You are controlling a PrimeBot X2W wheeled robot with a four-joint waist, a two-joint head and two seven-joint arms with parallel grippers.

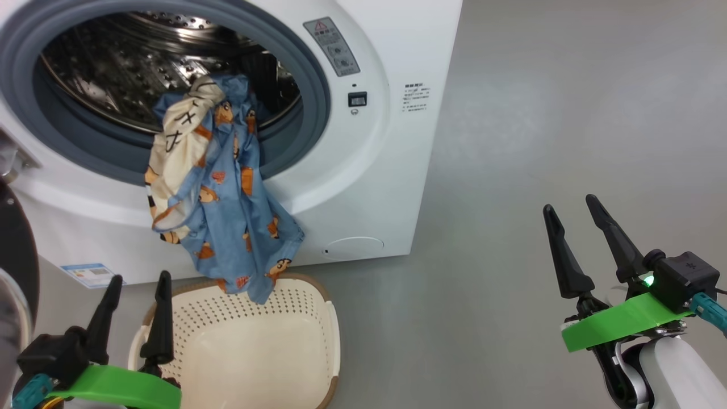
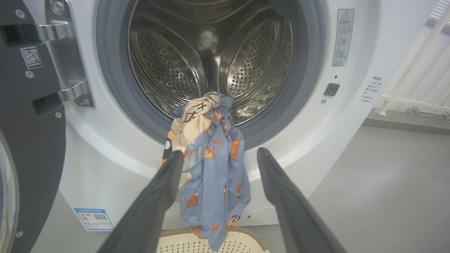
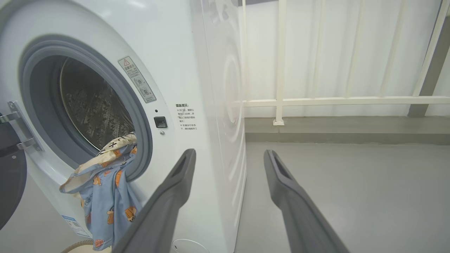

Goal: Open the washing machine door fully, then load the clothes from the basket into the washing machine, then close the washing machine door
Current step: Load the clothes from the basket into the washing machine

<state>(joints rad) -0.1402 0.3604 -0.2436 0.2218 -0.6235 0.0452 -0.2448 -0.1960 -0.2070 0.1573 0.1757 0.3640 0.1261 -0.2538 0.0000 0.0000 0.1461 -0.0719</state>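
**Clothes hanging half out of the washer, both grippers spread and holding nothing**

The clothes are lying over the lower edge of the washer opening. Their top end, with the cream patch, is resting just inside on the grey gasket at the front of the drum. The blue printed part is hanging down the white front panel. Its lowest tip is dangling over the back rim of the basket; whether it is touching that rim cannot be told.

The basket is sitting on the floor, close against the foot of the washer, below the opening. The door is standing swung out on its hinge at the left edge of the washer front, leaving the opening uncovered.

The left gripper is hovering over the back left corner of the basket. Its fingers are spread wide, gripping nothing and pointing at the hanging clothes, apart from them. The right gripper is hanging over bare floor, well to the right of the washer. It is equally wide open and carrying nothing, and its fingers are pointing towards the front right corner of the washer.
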